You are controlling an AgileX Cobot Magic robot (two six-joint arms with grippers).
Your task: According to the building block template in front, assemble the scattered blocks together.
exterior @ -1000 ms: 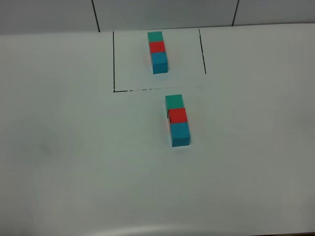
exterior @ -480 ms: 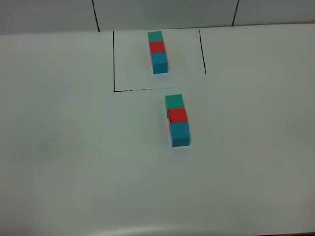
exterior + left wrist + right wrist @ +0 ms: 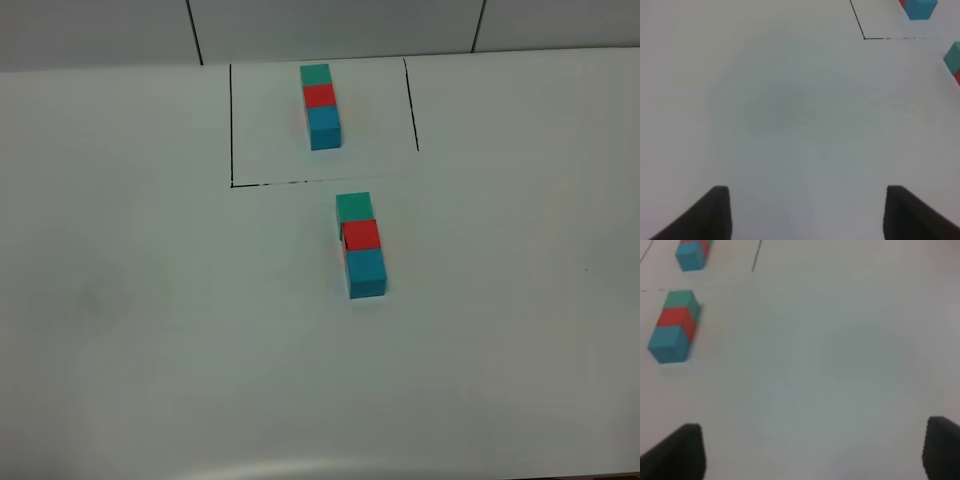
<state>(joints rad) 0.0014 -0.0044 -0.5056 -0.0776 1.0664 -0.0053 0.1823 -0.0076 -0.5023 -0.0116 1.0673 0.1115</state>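
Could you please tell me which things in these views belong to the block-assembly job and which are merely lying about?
Belonging to the job:
- building block template, inside the black lines
- assembled row below it: green block, red block, blue block

Lying about:
- nothing else; only the bare white table

Probably lab: bare white table (image 3: 150,330)

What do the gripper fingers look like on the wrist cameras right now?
Only the tips show. The left gripper has two plain black fingers with blunt, squared ends. The right gripper looks the same: matte black fingers, blurred. No cables, markings or arm links are visible, and the high camera shows no arms.
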